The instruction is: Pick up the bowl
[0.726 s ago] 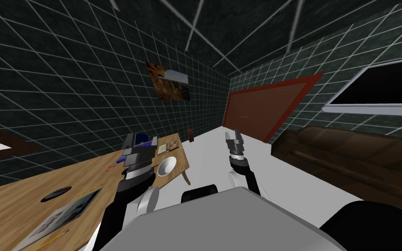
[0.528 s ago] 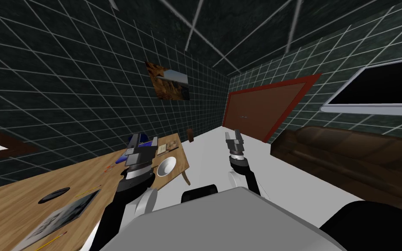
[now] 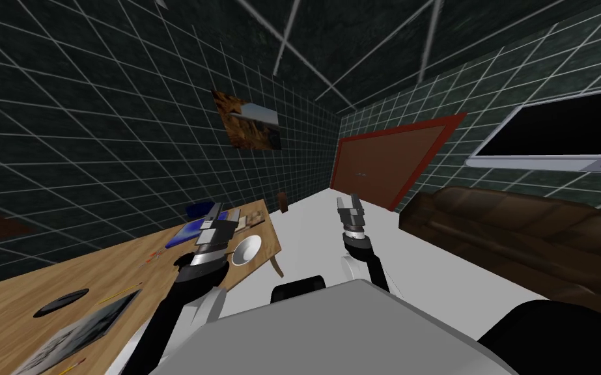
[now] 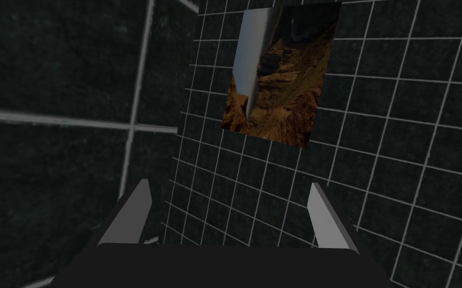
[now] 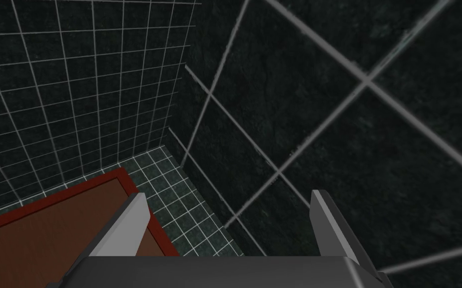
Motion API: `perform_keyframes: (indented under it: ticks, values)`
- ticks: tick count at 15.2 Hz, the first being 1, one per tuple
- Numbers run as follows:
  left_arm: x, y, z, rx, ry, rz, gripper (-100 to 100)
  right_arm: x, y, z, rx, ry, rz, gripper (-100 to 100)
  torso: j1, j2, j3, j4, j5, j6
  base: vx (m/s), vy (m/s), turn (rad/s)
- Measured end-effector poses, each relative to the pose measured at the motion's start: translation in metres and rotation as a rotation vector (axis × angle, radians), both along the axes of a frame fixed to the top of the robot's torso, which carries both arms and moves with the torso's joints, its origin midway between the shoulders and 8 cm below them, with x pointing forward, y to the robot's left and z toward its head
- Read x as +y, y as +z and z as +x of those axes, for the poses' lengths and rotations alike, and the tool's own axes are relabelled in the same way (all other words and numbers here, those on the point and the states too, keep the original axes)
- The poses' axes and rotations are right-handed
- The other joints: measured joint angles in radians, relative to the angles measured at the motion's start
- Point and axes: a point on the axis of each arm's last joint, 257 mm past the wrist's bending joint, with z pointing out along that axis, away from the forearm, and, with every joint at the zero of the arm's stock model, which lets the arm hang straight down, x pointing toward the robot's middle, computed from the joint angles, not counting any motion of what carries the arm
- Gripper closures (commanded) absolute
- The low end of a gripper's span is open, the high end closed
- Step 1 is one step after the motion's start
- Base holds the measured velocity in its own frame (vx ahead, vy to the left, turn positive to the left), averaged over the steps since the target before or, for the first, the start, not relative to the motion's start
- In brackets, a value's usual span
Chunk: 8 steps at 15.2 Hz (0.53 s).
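two grippers, both empty – the task is at the approach stage, nothing grasped. left gripper point(image 4: 229, 183) has its fingers point(image 4: 134, 215) spread wide with nothing between them. its wrist camera looks at the dark tiled wall and the picture point(image 4: 280, 75) hung there, so the hand points at the wall and not down at the table. right gripper point(image 5: 229, 192) is also spread open and bare, held up at about 12 o'clock from me over the pale floor point(image 3: 331, 254), idle by the look of it.

on the wooden table point(image 3: 19, 306), at my 9 to 10 o'clock, the near end has a flat printed sheet point(image 3: 77, 332), a black disc point(image 3: 61, 303) and a yellow pencil point(image 3: 120, 294). further along, at about 11 o'clock, the bowl point(image 3: 245, 250) – white, upright, mouth up, close to the table's far corner and its right edge. the left hand is above the table just beside it, the bowl at roughly 4 o'clock of the hand, apart and not touching. a blue flat thing point(image 3: 185, 233) lies at about 9 o'clock of the hand, and small items i can't make out sit past the bowl.

far off: red-framed door point(image 3: 383, 163) at 1 o'clock, brown sofa point(image 3: 520, 228) at 2 to 3 o'clock.

left to do, as i judge it: tip the left hand down, bring the fingers over the bowl's rim, close, lift. the thin rim near the table edge could slip or get nudged off.
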Motion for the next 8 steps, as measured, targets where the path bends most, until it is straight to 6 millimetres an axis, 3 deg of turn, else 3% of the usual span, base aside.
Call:
perform_keyframes:
  ticks: [8]
  values:
    - [0.025, -0.047, 0.022, 0.181, 0.030, 0.014, -100, 0.000, 0.000, 0.000, 0.000, 0.000, 0.000, 0, 0.000, 0.000, 0.000, 0.000, 0.000, 0.000, -0.009, -0.009, -0.069]
